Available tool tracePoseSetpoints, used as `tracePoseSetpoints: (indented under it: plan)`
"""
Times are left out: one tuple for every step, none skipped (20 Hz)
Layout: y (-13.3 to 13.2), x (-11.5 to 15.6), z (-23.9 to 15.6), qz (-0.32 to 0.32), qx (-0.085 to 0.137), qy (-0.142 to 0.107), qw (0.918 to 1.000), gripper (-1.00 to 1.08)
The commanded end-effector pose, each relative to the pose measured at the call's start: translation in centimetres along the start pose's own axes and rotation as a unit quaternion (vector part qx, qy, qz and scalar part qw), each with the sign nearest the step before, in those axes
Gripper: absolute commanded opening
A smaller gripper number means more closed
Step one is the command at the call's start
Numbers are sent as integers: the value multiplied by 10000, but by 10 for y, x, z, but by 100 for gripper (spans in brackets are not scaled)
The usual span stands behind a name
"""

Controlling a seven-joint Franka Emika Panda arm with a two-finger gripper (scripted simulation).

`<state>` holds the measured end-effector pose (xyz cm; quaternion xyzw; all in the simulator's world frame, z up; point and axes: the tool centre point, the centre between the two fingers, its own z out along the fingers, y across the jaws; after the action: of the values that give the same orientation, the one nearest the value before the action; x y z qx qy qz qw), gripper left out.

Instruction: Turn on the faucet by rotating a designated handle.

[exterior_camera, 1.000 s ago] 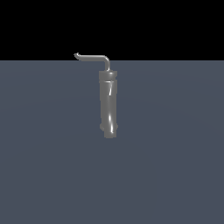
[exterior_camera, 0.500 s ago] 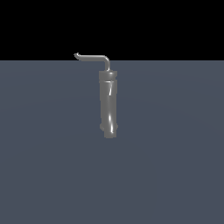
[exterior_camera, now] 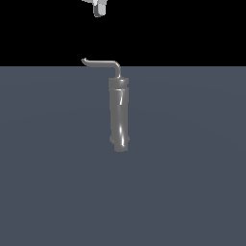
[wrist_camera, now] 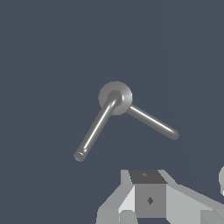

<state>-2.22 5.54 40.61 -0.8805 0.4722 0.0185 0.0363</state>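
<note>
The faucet (exterior_camera: 118, 115) is a glossy grey cylinder standing on the flat grey floor in the middle of the exterior view. The handle (exterior_camera: 102, 63) is a thin bent rod on its top, running toward the exterior view's left and ending in a small hooked tip (exterior_camera: 84, 61). Only the tip of my gripper (exterior_camera: 99, 8) shows, at the top edge, well above the handle and apart from it. The wrist view looks down on the faucet's round top (wrist_camera: 115, 96), with two thin rods (wrist_camera: 94, 131) spreading from it. Part of my gripper (wrist_camera: 148, 199) shows there; its jaws are not clear.
A plain dark grey floor (exterior_camera: 192, 192) spreads around the faucet, with a black background above it.
The tip of my gripper has come into the exterior view at the top edge above the handle. The faucet and handle have not moved.
</note>
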Motion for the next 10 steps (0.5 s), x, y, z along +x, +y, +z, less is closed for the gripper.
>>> tracePoseSetpoints:
  plan:
    - [-12, 3, 11, 307, -19, 15, 9995, -100]
    - [-17, 4, 15, 427, -28, 23, 9991, -100]
    - [-22, 5, 20, 546, -37, 32, 9985, -100]
    - [-26, 6, 24, 665, -45, 43, 9978, -100]
    - [-31, 7, 29, 784, -54, 54, 9969, -100]
    - [-36, 7, 33, 902, -62, 67, 9959, -100]
    - [-40, 8, 38, 1020, -71, 81, 9947, -100]
    - [-45, 9, 43, 1138, -78, 96, 9934, -100]
    - [-49, 10, 48, 1255, -86, 111, 9920, -100]
    - [-54, 10, 53, 1371, -93, 128, 9904, -100]
